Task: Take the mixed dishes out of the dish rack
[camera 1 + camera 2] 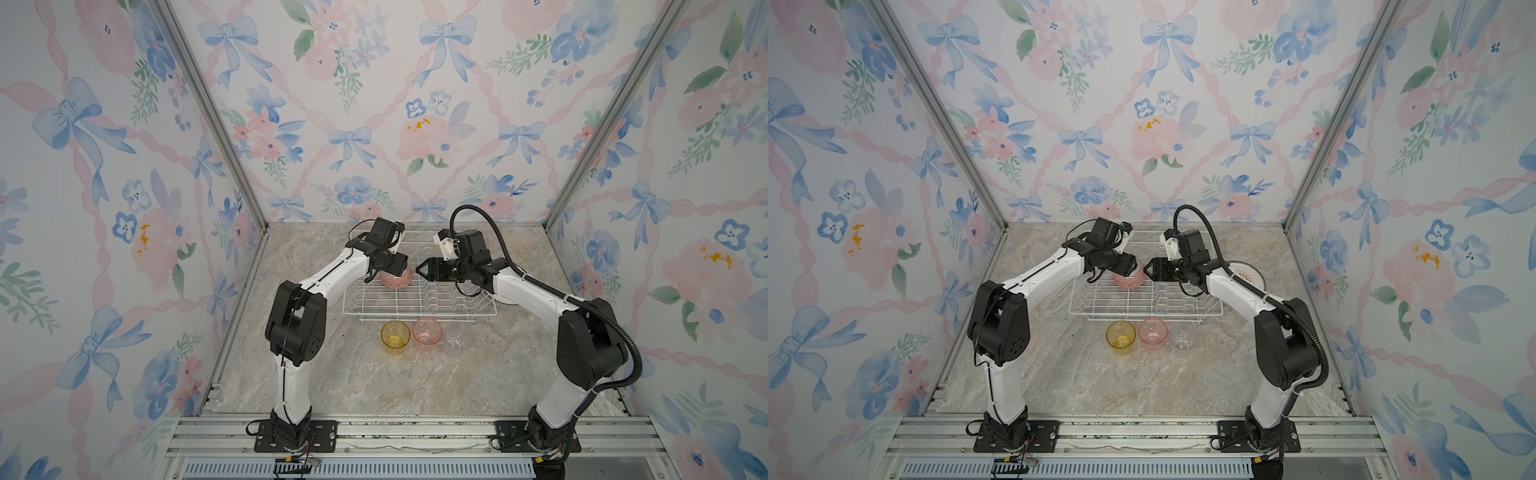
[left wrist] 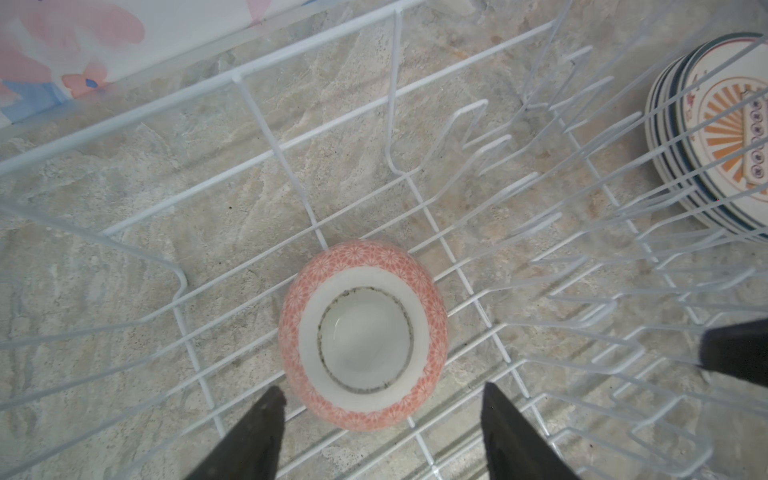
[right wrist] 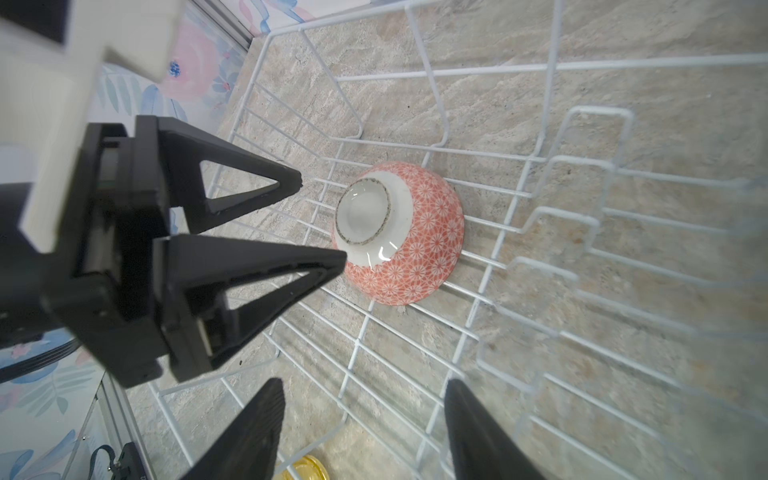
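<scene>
**Bowl in rack, both grippers above.** The pink-red patterned bowl [image 2: 363, 336] is lying upside down on the floor of the white wire dish rack [image 1: 419, 312], toward its left end in both top views, beside the row of prongs [image 2: 478, 124]. The left gripper [image 2: 382, 390] is hovering just over the bowl, fingers spread wide and gripping nothing; whether a fingertip is touching the bowl cannot be told. The right gripper [image 3: 363, 384] is reaching in from the right, fingers likewise apart and empty. The plates [image 2: 706, 137] are sitting stacked on the table [image 1: 374, 382] outside the rack's right end; the top one is showing an orange sunburst, and its small marks are too blurred to read. A yellow tumbler [image 1: 395, 336], a pink tumbler [image 1: 427, 330] and a clear tumbler [image 1: 458, 336] are standing in a row before the rack.
</scene>
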